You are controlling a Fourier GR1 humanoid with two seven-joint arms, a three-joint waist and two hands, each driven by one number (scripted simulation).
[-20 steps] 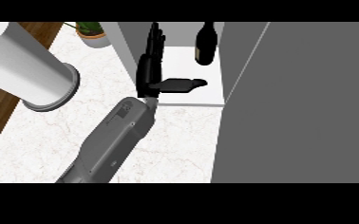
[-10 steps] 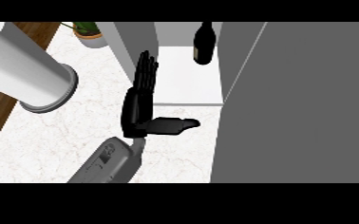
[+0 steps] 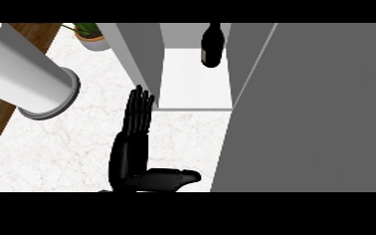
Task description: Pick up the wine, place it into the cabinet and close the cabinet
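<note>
The cabinet (image 3: 140,55) stands open at the far side of the white marbled table (image 3: 66,149). Its wide grey door (image 3: 308,119) is swung out and fills the view to the right of the opening, running from the top down to the lower edge. Inside the cabinet the pale shelf floor shows between two grey side walls. Left of the cabinet, a big light-grey cylinder (image 3: 29,77) lies slanted over the table's left edge, where a strip of brown wood shows. In front of the cabinet, just left of its opening, the left hand (image 3: 131,152) is flat and open, holding nothing: its fingers (image 3: 138,112) are straight and point toward the cabinet's left wall, and the thumb sticks out sideways toward the door. The wine (image 3: 212,47), a dark bottle, stands upright deep inside the cabinet on the shelf floor, well apart from the hand. A small potted plant (image 3: 92,36) sits just left of the cabinet's far corner.
</note>
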